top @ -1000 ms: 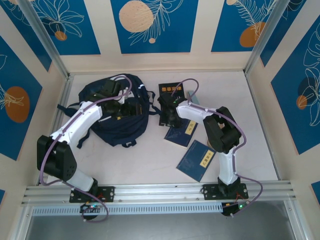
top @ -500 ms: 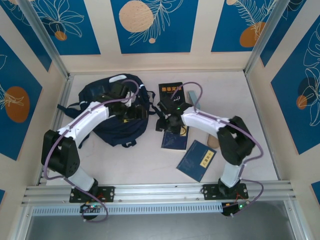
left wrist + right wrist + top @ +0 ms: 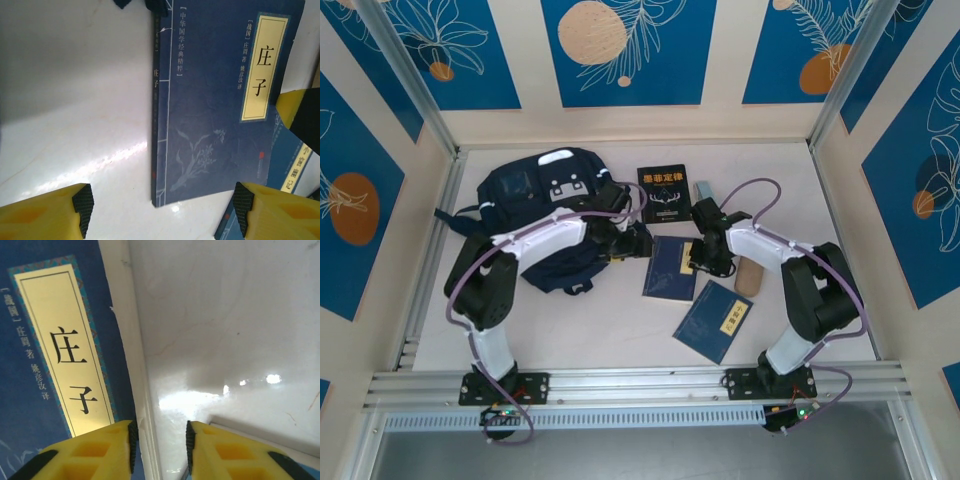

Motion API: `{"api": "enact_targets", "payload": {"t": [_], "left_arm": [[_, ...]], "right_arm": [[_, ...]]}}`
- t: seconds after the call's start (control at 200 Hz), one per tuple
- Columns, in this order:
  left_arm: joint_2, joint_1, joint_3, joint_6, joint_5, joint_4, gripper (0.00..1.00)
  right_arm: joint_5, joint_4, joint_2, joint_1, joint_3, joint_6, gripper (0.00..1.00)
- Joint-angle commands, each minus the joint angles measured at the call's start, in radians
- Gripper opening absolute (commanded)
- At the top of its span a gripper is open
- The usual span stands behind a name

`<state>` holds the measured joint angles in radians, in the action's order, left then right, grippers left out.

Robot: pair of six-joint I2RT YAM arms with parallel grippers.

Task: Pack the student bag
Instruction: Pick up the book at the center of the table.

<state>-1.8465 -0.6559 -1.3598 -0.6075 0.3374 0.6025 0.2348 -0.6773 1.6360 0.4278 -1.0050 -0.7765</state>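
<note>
The navy book (image 3: 215, 100) is straddled by the left gripper (image 3: 162, 207), jaws wide apart; its page edge by the right gripper (image 3: 160, 437), jaws narrowly apart; the student bag (image 3: 535, 190) lies leftward, nearer the left arm

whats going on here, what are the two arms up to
Both arms are at one navy book lying flat on the table. The left gripper hangs wide open over its spine edge. The right gripper has its jaws close together at the opposite page edge; I cannot tell if it grips. The student bag lies at the back left, with this book not yet in it. A second navy book and a black book lie nearby.
</note>
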Motion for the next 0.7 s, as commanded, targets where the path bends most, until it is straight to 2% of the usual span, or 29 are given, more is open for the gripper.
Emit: {"api": "enact_targets", "payload": {"t": [0.0,0.21,0.365,0.695], "left_arm": [[-0.06,-0.014,-0.046,-0.026,0.015,-0.018,0.74],[-0.145,-0.023,-0.067,-0.033,0.045,-0.035,0.67],[-0.184,-0.032,-0.082,-0.037,0.084,-0.048,0.53],[-0.225,-0.052,-0.081,-0.048,0.092,-0.062,0.41]], "right_arm": [[-0.062,0.026,0.034,-0.015,0.008,0.021,0.32],[-0.081,0.05,0.069,-0.029,0.006,0.028,0.25],[-0.091,0.056,0.084,-0.031,0.009,0.032,0.24],[-0.117,0.061,0.099,-0.031,0.002,0.033,0.2]]}}
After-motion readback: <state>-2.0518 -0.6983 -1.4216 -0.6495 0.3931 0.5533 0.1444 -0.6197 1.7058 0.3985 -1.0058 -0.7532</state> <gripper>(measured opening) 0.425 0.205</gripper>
